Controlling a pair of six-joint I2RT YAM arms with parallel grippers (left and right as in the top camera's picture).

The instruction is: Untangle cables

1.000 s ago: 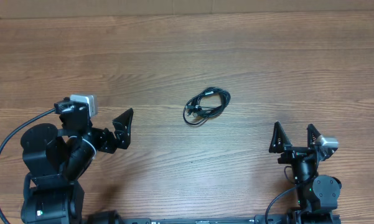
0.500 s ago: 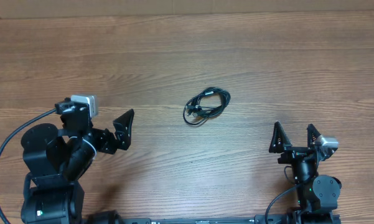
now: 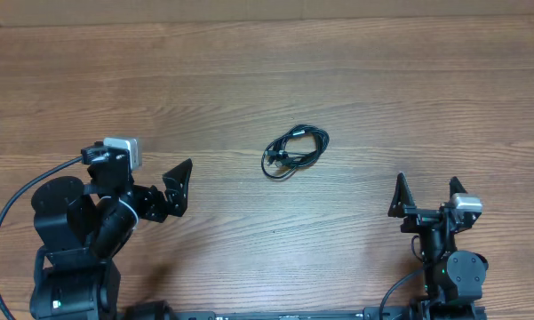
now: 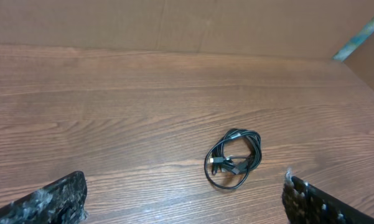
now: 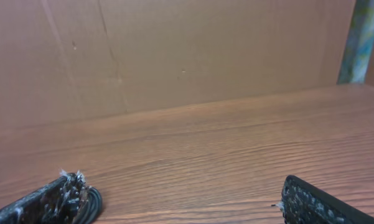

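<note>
The cables [image 3: 295, 151] lie as one small black coiled bundle on the wooden table [image 3: 382, 89], near its middle. My left gripper [image 3: 178, 185] is open, well to the left of the bundle and a little nearer the front, pointing right. In the left wrist view the cables [image 4: 234, 158] sit ahead between the two wide-apart fingers [image 4: 50, 199], untouched. My right gripper [image 3: 426, 188] is open at the front right, with nothing between its fingers. In the right wrist view a bit of the cables [image 5: 92, 204] peeks out beside the left finger [image 5: 46, 204].
A brown cardboard wall [image 5: 174, 50] stands along the table's far edge. A thick black wire [image 3: 4, 213] loops from the left arm's base. A blue-green strip [image 5: 361, 37] stands at the far right corner.
The right gripper has turned slightly but stayed in about the same place. The left arm and the cables have barely moved.
</note>
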